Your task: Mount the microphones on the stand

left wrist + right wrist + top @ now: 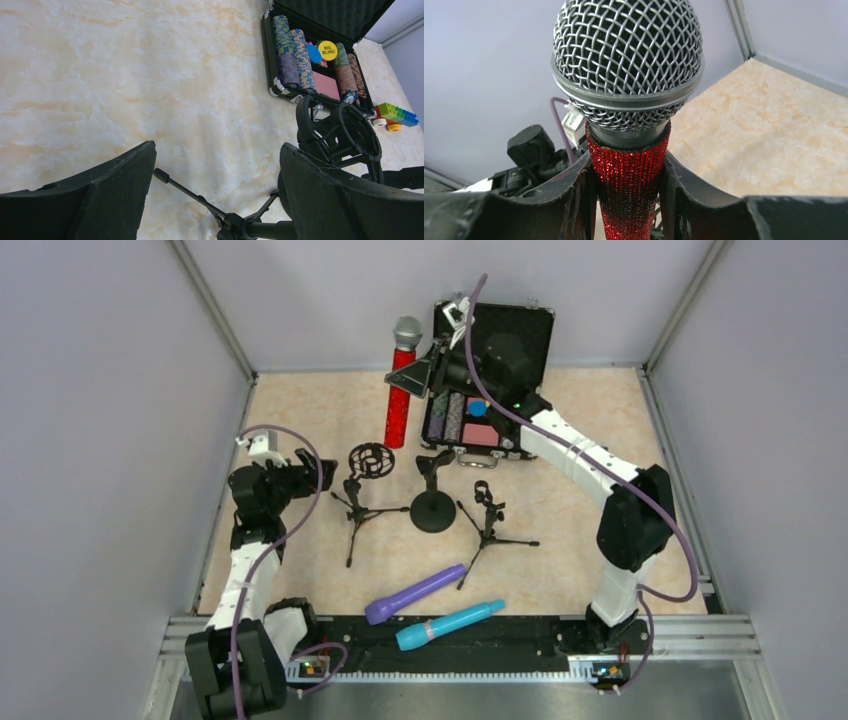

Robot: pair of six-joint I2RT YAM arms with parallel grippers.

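My right gripper [420,373] is shut on the glittery red microphone [401,390] and holds it upright, silver mesh head [626,60] on top, above the back of the table. In the right wrist view both fingers [574,195] press the red body [629,170]. The purple microphone [415,593] and the turquoise one with a pink band [450,625] lie near the front edge. Three black stands are mid-table: a tripod with a ring shock mount [370,462], a round-base stand [433,510] and a tripod with a clip [488,525]. My left gripper [322,472] is open just left of the shock mount [340,132], with a tripod leg [190,192] below its fingers.
An open black case of poker chips [490,390] stands at the back, under my right arm. Coloured toy blocks [395,115] lie beyond the shock mount in the left wrist view. Grey walls close in the table on three sides.
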